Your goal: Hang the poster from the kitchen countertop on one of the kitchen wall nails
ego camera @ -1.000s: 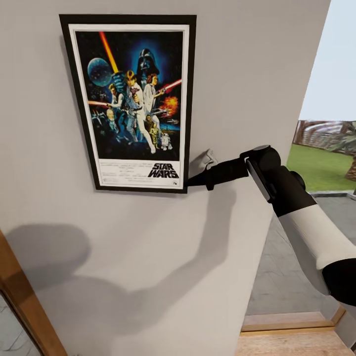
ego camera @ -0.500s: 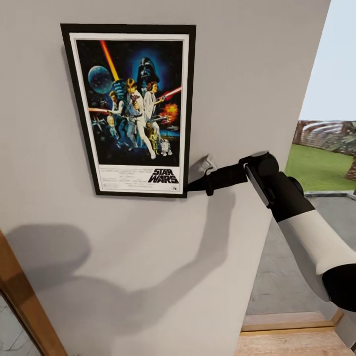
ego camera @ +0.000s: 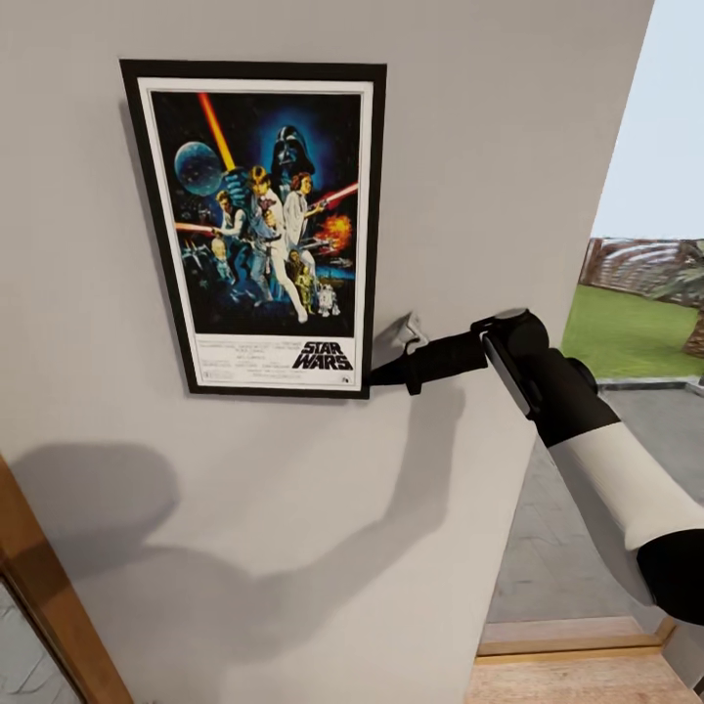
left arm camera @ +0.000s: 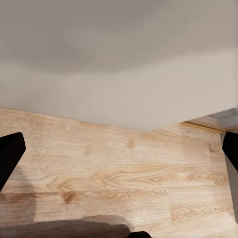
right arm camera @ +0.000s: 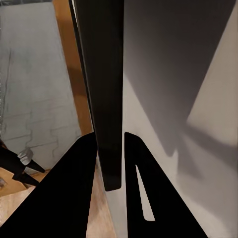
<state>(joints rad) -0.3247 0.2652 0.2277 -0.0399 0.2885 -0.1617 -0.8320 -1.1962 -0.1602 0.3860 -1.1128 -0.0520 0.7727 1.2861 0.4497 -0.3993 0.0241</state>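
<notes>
Head view: the poster (ego camera: 264, 227) is held just in front of the grey wall (ego camera: 489, 147), upright, and the right gripper (ego camera: 376, 373) pinches its lower corner nearest the arm.

Left wrist view: the left gripper (left arm camera: 119, 148) is spread wide with nothing between its fingers; beyond them lie a wooden floor (left arm camera: 114, 168) and the wall's base.

Right wrist view: the dark fingers (right arm camera: 74, 193) clamp the poster's black frame edge, wall just beside it.
</notes>
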